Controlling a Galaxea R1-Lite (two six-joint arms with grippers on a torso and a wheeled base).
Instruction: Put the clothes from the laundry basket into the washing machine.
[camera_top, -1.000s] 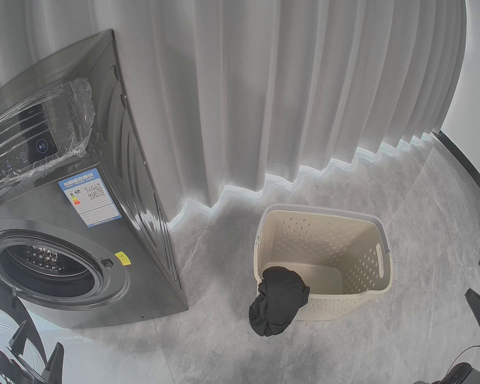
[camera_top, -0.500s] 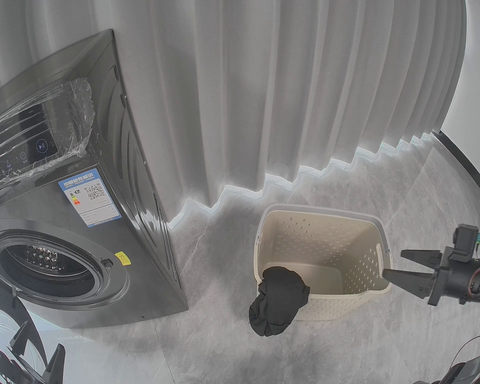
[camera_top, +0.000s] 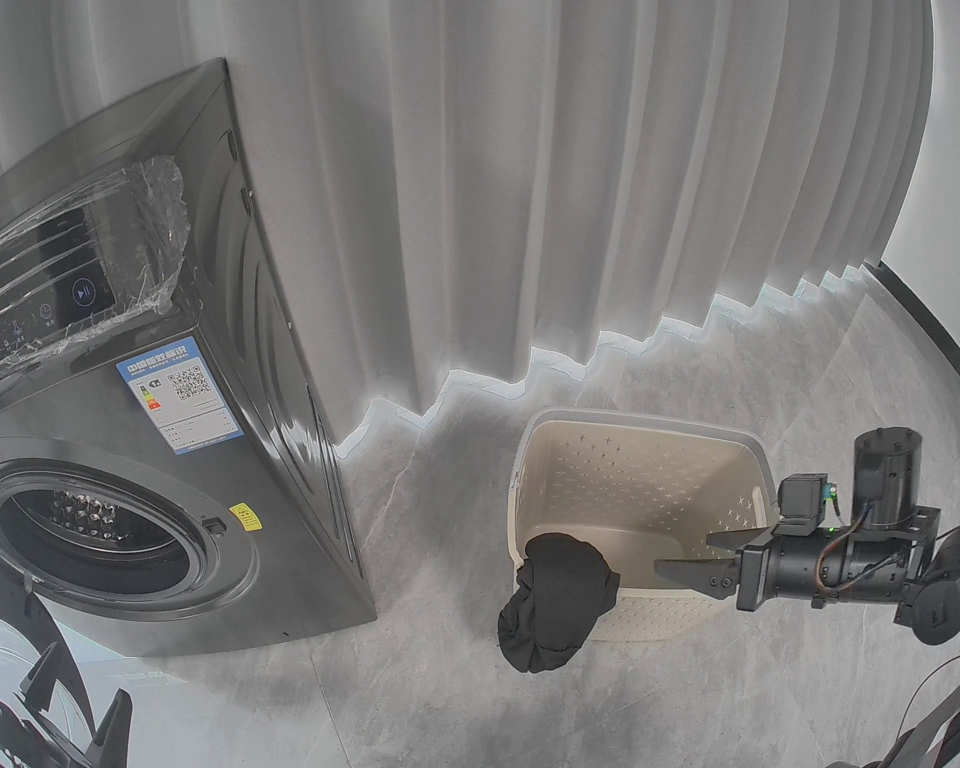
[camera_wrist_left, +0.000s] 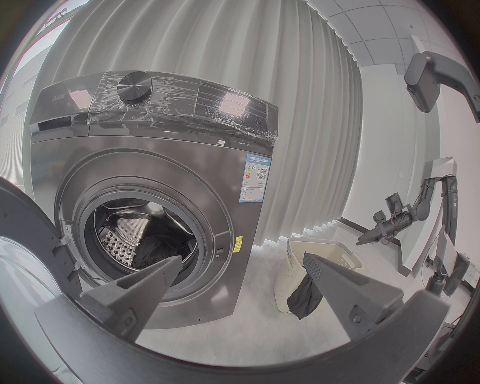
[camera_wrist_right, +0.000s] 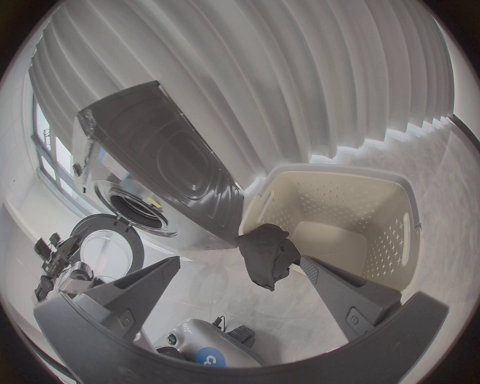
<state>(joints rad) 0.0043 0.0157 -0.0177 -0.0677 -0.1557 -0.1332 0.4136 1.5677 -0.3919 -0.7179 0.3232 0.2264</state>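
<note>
Black fabric, a single garment (camera_top: 555, 600), is bunched over the near corner of the laundry basket (camera_top: 640, 418) on the washing machine (camera_top: 170, 400) side. Part of it lies inside the rim and the larger part droops down the outer wall toward the grey floor.

Hazards, as judged:
- The right gripper (camera_top: 688, 556) is spread wide and empty, level with the basket's near wall. It is near the garment but apart from it. A low approach could strike the rim and shove or tip the light plastic basket.
- A shallow pinch may catch only one fold, so the cloth could slide off the rim and drop outside.
- Trailing cloth may snag on the rim when lifted, or drag on the floor on the way to the drum.

The left gripper (camera_wrist_left: 240, 259) is also spread and empty. It sits low before the machine's open door (camera_wrist_right: 107, 250), well apart from the basket.

Condition of the item: soft, crumpled and matte, with no clear edge or collar to aim at. No other clothes are visible in the basket. Something dark already lies in the drum (camera_wrist_left: 155, 247).
</note>
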